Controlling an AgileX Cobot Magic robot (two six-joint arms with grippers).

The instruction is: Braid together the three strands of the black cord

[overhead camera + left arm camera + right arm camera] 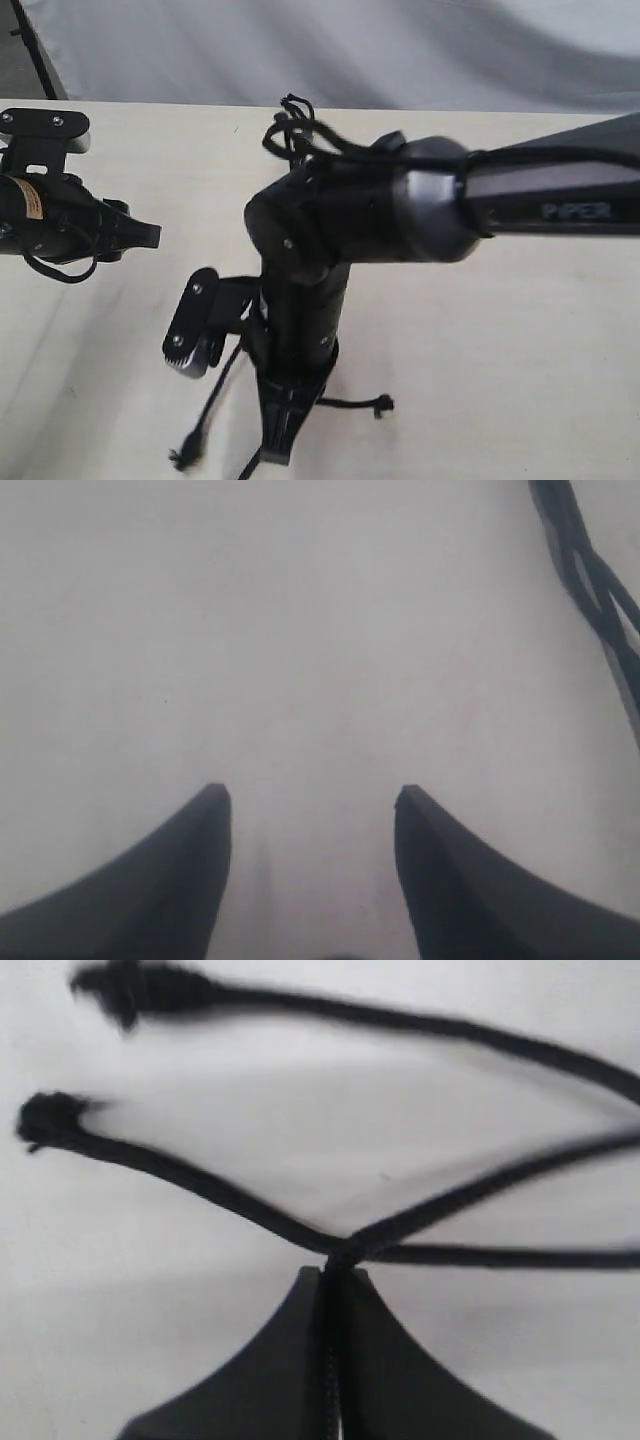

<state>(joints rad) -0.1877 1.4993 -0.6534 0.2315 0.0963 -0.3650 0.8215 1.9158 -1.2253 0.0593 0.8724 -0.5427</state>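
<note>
My right gripper (335, 1272) is shut on one black strand (215, 1192) where it meets one other strand (500, 1185). The held strand ends in a small knot (45, 1118). Another knotted end (130, 985) lies farther off. In the exterior view the right gripper (278, 452) points down at the table's near edge, with loose strand ends at either side (383, 404) (186, 455). The right arm hides most of the cord there. My left gripper (310, 798) is open and holds nothing, and a crossed stretch of black cord (592, 575) lies off to one side of it. That gripper (150, 236) hovers at the table's left.
The pale table (500, 320) carries nothing else that shows. The right arm (420, 200) reaches across the middle from the right, with its thick black cables (285, 130) looped above it. A grey backdrop (350, 50) rises behind the far edge.
</note>
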